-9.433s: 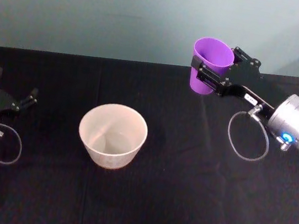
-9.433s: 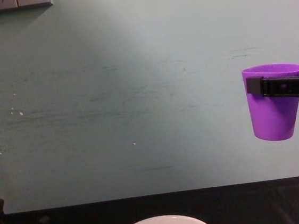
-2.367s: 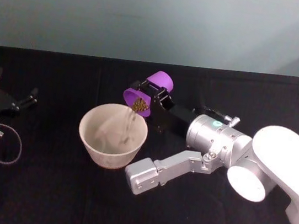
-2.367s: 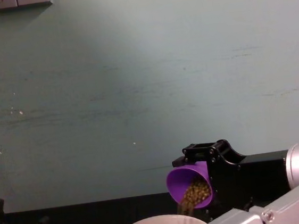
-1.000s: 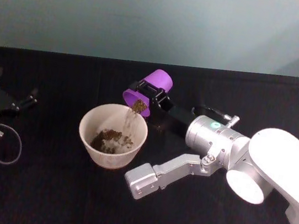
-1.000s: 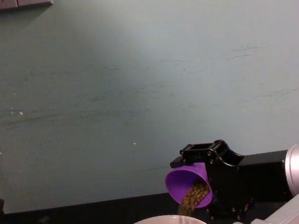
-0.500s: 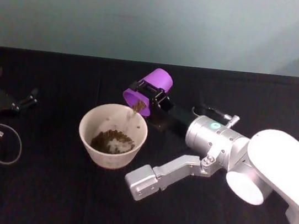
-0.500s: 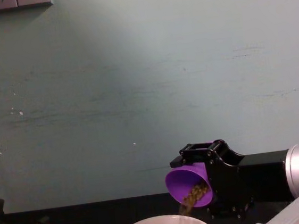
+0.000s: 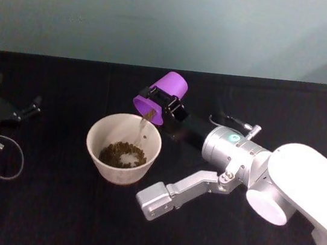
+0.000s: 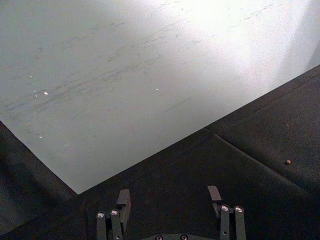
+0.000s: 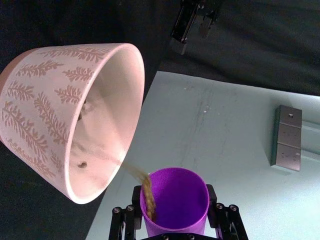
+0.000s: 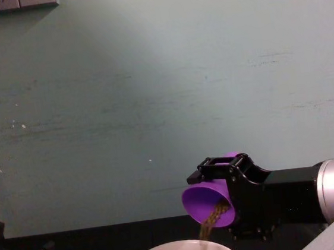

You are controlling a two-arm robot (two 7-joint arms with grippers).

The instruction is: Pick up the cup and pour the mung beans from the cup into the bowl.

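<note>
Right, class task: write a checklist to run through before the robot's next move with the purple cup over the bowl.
1. Right gripper shut on small purple plastic cup: ok.
2. Cup's mouth tilted over round white bowl: ok.
3. Brownish mung beans landing inside bowl: ok.
4. Cup empty: not ok, beans pouring out.
5. Left gripper open, parked apart at left: ok.
</note>
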